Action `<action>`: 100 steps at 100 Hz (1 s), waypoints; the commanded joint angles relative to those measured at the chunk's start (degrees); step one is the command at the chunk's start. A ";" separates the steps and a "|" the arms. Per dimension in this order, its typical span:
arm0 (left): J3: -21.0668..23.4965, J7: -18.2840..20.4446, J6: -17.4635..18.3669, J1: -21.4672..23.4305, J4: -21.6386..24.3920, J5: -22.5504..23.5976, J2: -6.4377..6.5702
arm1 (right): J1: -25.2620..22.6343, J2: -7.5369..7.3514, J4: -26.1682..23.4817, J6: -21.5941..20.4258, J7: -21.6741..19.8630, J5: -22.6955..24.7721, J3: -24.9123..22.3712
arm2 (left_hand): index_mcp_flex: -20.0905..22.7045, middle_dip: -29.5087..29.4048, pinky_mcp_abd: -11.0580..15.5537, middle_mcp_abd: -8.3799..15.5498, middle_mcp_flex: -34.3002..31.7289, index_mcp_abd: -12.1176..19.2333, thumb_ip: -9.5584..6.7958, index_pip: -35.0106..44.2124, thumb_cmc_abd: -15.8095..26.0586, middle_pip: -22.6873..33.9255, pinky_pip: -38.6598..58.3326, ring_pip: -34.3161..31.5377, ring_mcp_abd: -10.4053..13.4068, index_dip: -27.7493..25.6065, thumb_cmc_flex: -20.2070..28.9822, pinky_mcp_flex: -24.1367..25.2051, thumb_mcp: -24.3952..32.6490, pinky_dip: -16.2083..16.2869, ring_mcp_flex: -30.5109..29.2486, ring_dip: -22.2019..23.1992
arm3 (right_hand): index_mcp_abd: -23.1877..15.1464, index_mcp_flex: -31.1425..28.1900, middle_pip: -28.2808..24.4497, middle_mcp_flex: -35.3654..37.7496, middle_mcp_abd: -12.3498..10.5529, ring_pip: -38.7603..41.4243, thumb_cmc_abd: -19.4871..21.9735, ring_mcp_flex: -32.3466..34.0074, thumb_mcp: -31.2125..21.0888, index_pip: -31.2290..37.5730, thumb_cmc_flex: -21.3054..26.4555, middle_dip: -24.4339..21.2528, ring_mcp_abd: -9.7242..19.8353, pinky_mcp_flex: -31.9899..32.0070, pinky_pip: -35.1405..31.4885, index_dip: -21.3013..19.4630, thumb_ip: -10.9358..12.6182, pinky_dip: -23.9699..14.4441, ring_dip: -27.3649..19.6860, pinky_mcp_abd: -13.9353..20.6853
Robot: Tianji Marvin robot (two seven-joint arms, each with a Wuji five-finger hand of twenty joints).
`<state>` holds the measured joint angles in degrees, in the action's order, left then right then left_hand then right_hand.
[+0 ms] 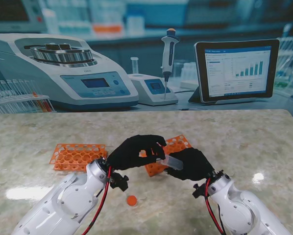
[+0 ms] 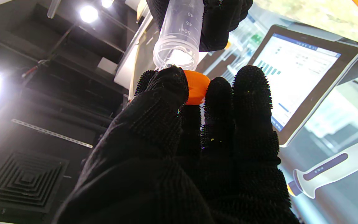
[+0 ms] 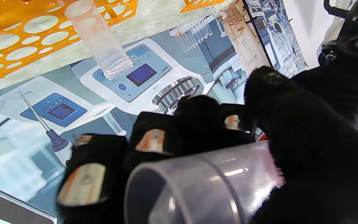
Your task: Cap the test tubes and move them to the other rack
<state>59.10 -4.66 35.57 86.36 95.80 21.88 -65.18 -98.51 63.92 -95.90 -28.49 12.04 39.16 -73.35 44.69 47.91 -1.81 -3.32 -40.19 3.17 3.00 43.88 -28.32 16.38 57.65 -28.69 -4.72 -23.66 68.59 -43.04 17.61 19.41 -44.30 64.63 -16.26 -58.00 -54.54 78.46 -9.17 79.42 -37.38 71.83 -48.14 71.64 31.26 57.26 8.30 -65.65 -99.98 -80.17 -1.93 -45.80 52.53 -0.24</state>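
Right now both gloved hands meet over the middle of the marble worktop, just nearer to me than the two orange racks. The right hand is closed around a clear test tube, which lies tilted with its open, threaded mouth pointing toward the left hand. In the left wrist view the tube's printed scale and threaded rim show clearly, and the left hand pinches an orange cap between thumb and fingertips, the cap sitting right at the tube's mouth, touching or nearly touching its rim; I cannot tell whether any thread has engaged. The remaining left fingers stand straight beside the cap.

One orange rack lies flat on the worktop to the left of the hands, its holes empty as far as can be seen. The other orange rack sits partly behind the hands; the right wrist view shows a second clear tube standing in it, uncapped. A loose orange cap rests on the worktop nearer to me, between the two forearms.

Behind the worktop are a centrifuge, a pipette on its stand, and a tablet showing a bar chart.
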 commanded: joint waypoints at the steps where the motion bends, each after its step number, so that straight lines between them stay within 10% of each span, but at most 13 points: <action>1: 0.08 -0.05 0.37 0.50 0.54 -0.01 0.10 | -0.29 0.19 -0.16 0.14 -0.06 0.10 0.15 | 1.08 0.41 2.32 -0.26 -1.42 -2.32 -1.30 0.15 1.23 1.19 -1.58 0.98 0.63 -0.34 5.28 0.14 1.08 0.14 -1.29 0.59 | -3.64 -2.51 -0.37 3.69 0.92 9.61 0.29 4.18 -0.03 3.45 3.43 0.76 7.63 -1.67 -6.54 -2.64 1.01 -0.40 2.63 0.61; 100: 1.28 2.50 2.10 3.69 2.53 -3.36 0.81 | -0.36 0.19 -0.20 0.28 0.16 0.40 -0.01 | 0.97 0.50 2.43 -0.39 -1.45 -2.38 -1.42 -0.08 1.51 0.97 -1.79 1.00 0.48 -0.36 5.31 -0.03 0.73 0.35 -1.32 0.62 | -3.64 -2.51 -0.37 3.70 1.03 9.55 0.19 4.18 -0.03 3.45 3.46 0.81 7.66 -1.67 -6.46 -2.64 1.03 -0.39 2.62 0.67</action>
<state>60.44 -2.24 37.34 89.52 97.84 18.37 -64.46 -98.49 63.92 -95.90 -28.46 12.20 39.49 -73.41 44.69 47.91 -1.82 -3.33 -40.19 3.17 3.00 43.88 -28.22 16.35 57.21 -28.69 -4.72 -23.66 68.60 -43.04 17.61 19.41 -44.31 64.63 -16.28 -58.00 -54.54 78.46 -9.17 79.42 -37.38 71.83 -48.14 71.64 31.26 57.26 8.30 -65.65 -99.98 -80.17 -1.93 -45.80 52.53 -0.24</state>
